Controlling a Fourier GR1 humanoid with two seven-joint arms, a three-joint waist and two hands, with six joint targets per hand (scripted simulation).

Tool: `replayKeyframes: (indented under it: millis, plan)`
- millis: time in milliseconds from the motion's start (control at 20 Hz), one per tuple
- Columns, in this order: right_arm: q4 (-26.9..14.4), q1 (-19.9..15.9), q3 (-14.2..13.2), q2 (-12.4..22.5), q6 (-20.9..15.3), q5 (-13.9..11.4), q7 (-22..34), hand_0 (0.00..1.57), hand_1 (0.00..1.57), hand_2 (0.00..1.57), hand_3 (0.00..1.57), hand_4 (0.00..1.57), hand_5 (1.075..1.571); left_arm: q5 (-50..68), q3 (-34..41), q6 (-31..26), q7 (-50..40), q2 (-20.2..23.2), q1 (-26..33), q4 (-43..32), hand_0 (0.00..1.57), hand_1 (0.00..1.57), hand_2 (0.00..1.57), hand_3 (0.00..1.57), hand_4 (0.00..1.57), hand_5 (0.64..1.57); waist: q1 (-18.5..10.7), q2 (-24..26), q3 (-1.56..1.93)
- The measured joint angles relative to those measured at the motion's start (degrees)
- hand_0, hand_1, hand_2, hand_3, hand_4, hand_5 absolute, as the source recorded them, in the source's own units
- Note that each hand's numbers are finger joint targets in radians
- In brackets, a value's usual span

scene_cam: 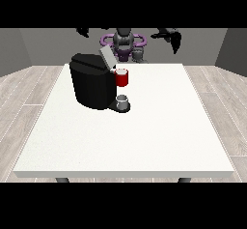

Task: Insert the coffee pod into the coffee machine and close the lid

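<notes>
The black coffee machine (91, 84) stands on the white table (144, 136), left of the middle, with its grey lid (107, 57) tilted up and open. A red thing at the machine (122, 78) sits under the lid on the front side. The small grey shape at the table's far edge is part of the robot's body. Both hands are raised above the far edge, apart from everything. The hand at the view's right (170, 35) hangs with straight fingers. The hand at the view's left (83, 31) shows only in part.
A grey cup (123, 100) rests on the machine's base, below the red thing. The robot's torso (123, 42) is behind the far edge. The table's front edge runs along the bottom of the view.
</notes>
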State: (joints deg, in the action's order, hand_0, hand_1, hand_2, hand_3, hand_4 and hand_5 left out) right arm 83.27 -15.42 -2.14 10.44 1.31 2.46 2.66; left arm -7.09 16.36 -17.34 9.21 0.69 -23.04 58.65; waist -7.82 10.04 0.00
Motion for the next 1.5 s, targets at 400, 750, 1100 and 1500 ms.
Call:
replayKeyframes:
  millis: [400, 750, 1100, 1500]
  plan:
    - [-5.4, -4.9, -1.7, -0.7, 1.4, 1.0, -1.2, 0.0, 0.0, 0.0, 0.0, 0.0, 1.571, 4.1, -2.3, 1.1, -3.8, 0.0, 4.0, 9.7, 0.0, 0.0, 0.0, 0.0, 0.0, 1.571, -0.3, -5.0, 0.01]
    - [-11.4, -10.4, -3.2, -0.7, 1.9, 0.9, -2.8, 0.0, 0.0, 0.0, 0.0, 0.0, 1.571, 5.2, -4.2, 2.5, -4.6, 1.1, 5.8, 14.6, 0.0, 0.0, 0.0, 0.0, 0.0, 1.571, 0.1, -9.6, 0.02]
    - [-16.0, -14.2, -2.6, -1.2, 1.9, -0.8, -3.4, 0.0, 0.0, 0.0, 0.0, 0.0, 1.571, 6.8, -5.5, 3.1, -5.5, 2.0, 9.1, 19.3, 0.0, 0.0, 0.0, 0.0, 0.0, 1.571, 0.4, -10.5, 0.0]
    - [-20.0, -18.3, -3.3, -0.5, 2.6, -2.1, -6.1, 0.0, 0.0, 0.0, 0.0, 0.0, 1.571, 7.6, -6.2, 4.5, -5.9, 3.2, 9.8, 21.9, 0.0, 0.0, 0.0, 0.0, 0.0, 1.571, 0.8, -12.5, -0.18]
